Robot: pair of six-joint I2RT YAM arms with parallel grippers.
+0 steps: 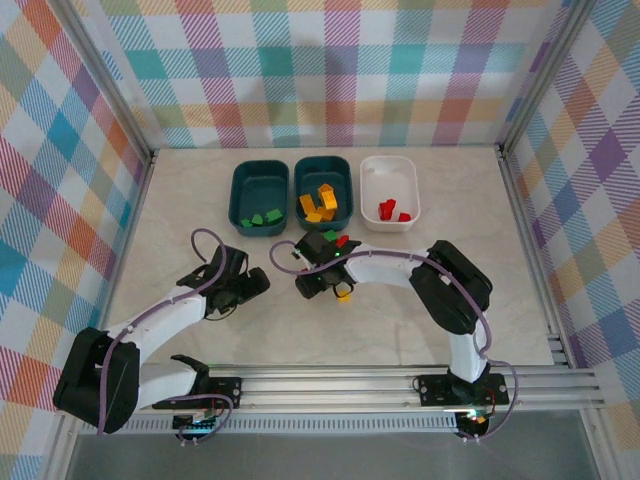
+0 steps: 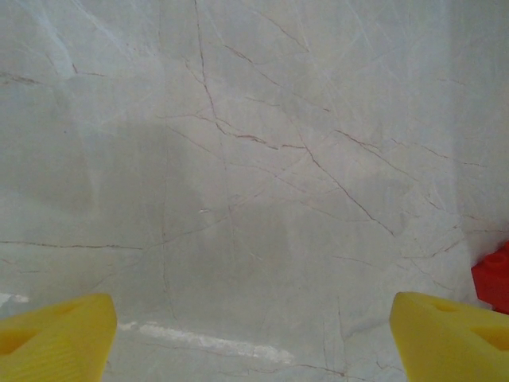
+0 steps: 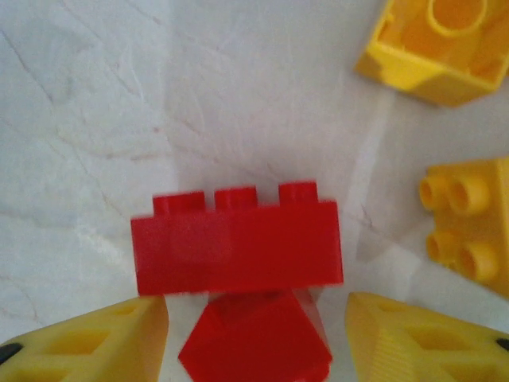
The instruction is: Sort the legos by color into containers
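Note:
Three containers stand in a row at the back. The left teal bin [image 1: 236,190] holds green legos, the middle teal bin [image 1: 300,178] holds yellow and orange ones, and the white bin [image 1: 372,175] holds red ones. My right gripper [image 1: 318,278] hangs over loose legos in front of the bins. In its wrist view a small red lego [image 3: 254,342] lies between the yellow fingers [image 3: 87,342], with narrow gaps on both sides. A longer red brick [image 3: 237,247] lies just beyond it. My left gripper [image 1: 248,284] is wide open over bare table [image 2: 254,199].
Two yellow legos [image 3: 433,48] [image 3: 469,231] lie right of the red brick. A green lego [image 1: 330,235] and a red one [image 1: 342,241] sit on the table before the middle bin. A red lego [image 2: 495,274] shows at the right edge of the left wrist view.

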